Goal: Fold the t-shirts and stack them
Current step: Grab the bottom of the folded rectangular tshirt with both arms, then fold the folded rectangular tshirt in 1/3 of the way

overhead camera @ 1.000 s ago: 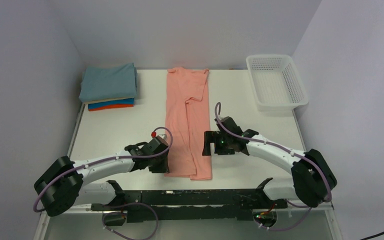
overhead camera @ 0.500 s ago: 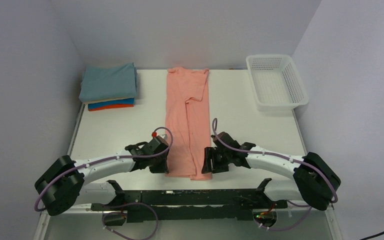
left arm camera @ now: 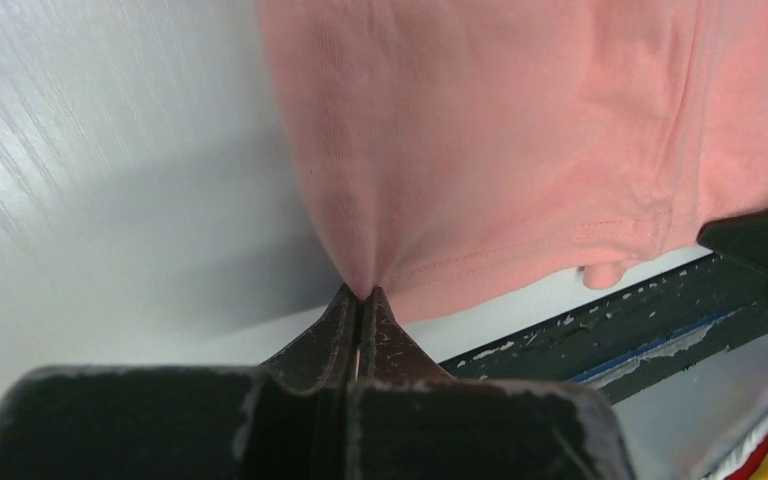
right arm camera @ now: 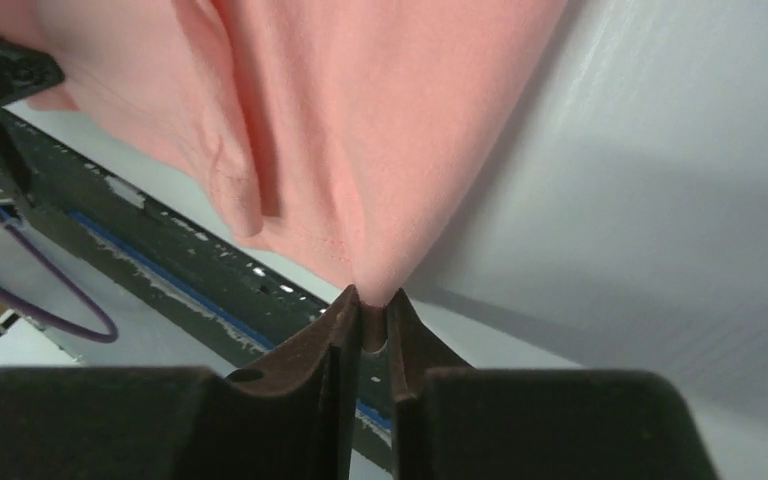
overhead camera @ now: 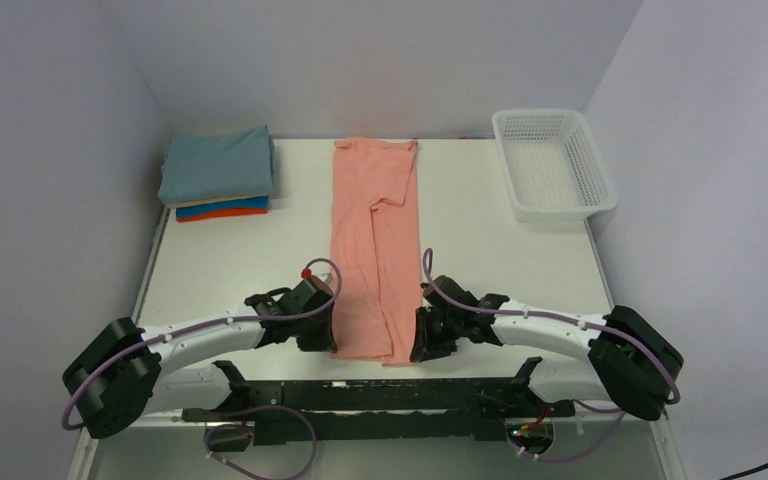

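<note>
A salmon-pink t-shirt (overhead camera: 375, 240) lies as a long narrow strip down the middle of the table, sleeves folded in. My left gripper (overhead camera: 328, 338) is shut on the shirt's near left hem corner (left arm camera: 365, 285), the cloth puckering into the tips. My right gripper (overhead camera: 416, 345) is shut on the near right hem corner (right arm camera: 372, 290), a pinch of cloth between its fingers. Both corners are slightly lifted off the table. A stack of folded t-shirts (overhead camera: 217, 172), teal on top with cream, blue and orange-red below, sits at the far left.
A white plastic mesh basket (overhead camera: 552, 163) stands at the far right corner. The black mounting rail (overhead camera: 360, 395) runs along the near edge just on the near side of both grippers. Grey walls close in on the left, back and right.
The right arm came down toward the near edge and its gripper closed on the shirt's right hem corner. The left gripper finished closing on the left corner and shifted slightly nearer.
</note>
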Action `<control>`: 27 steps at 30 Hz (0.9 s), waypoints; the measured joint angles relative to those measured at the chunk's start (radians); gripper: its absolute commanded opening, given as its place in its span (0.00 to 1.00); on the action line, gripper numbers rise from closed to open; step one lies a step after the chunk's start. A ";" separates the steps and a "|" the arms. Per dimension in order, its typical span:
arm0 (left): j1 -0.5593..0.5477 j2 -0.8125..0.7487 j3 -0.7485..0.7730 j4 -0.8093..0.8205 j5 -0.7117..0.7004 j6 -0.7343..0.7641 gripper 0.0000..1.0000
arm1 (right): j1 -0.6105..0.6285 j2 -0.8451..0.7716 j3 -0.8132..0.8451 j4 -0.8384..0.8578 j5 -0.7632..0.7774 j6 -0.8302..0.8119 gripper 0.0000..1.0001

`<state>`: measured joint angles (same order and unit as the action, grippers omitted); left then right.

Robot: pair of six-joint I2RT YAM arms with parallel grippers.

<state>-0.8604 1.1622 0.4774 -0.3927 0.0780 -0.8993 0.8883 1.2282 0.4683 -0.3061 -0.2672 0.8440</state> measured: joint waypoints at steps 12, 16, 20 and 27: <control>0.052 -0.095 0.042 -0.021 0.049 0.071 0.00 | -0.004 -0.021 0.143 -0.023 0.098 -0.055 0.01; 0.154 -0.061 0.111 0.032 0.097 0.093 0.00 | -0.066 0.041 0.240 0.009 0.151 -0.099 0.01; 0.257 0.023 0.187 0.079 0.133 0.106 0.00 | -0.151 0.103 0.331 0.026 0.201 -0.148 0.00; 0.368 0.167 0.355 0.096 0.130 0.131 0.00 | -0.282 0.203 0.433 0.084 0.207 -0.217 0.00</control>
<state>-0.4923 1.3289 0.8322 -0.2966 0.2081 -0.7685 0.6064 1.4311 0.9012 -0.2222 -0.0601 0.6273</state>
